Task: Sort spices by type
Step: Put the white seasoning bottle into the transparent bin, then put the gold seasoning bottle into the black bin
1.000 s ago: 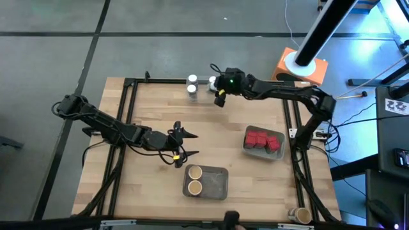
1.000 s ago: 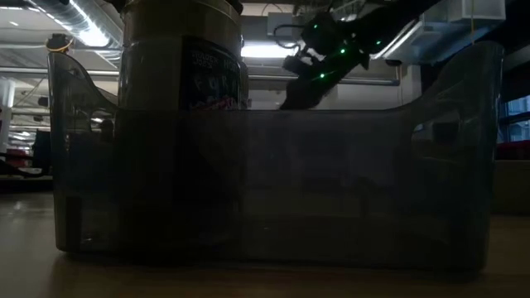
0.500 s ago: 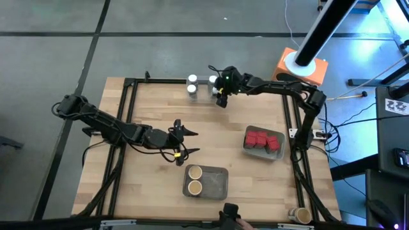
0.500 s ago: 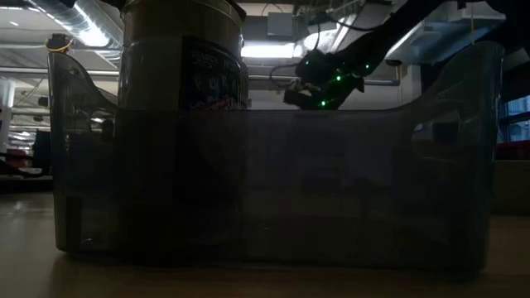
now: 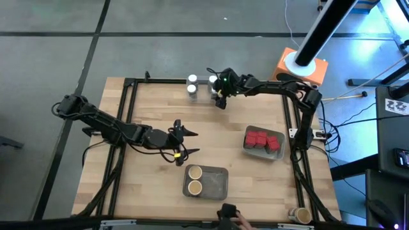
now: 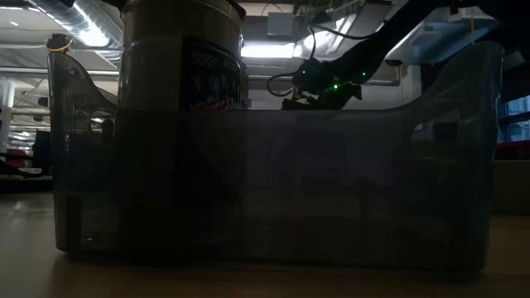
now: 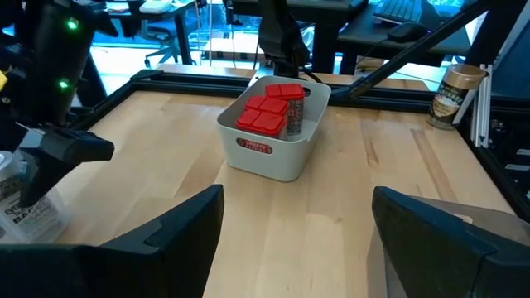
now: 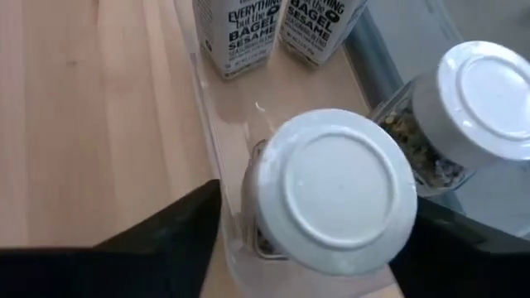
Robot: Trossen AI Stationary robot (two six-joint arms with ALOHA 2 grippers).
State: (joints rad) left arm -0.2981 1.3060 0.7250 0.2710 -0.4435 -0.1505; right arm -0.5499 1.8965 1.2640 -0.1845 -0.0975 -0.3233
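Note:
Several white-capped jars [image 5: 192, 84] stand in a clear tray [image 8: 209, 99] at the table's far edge. My right gripper [image 5: 220, 100] hangs over them, open. In the right wrist view its fingers [image 8: 178, 232] stand on either side of one white-capped jar [image 8: 335, 190], and tray floor shows between one finger and the jar. Red packs [image 5: 262, 138] fill a grey tray [image 5: 276, 155] on the right. Two tan-topped jars [image 5: 194, 179] sit in a grey tray [image 5: 217, 182] near the front edge. My left gripper [image 5: 184, 142] waits open above mid-table.
One more tan-topped jar [image 5: 299, 214] stands by the near right corner, inside the black frame [image 5: 128, 128]. In the low view the near tray [image 6: 331, 190] with its jar [image 6: 182, 83] blocks most of the sight. Bare wood [image 5: 217, 128] lies between the trays.
My right gripper has come down toward the white-capped jars and shifted slightly toward the table's left, its wrist tipping from steeply slanted to nearer level. The left arm and the trays have stayed where they were.

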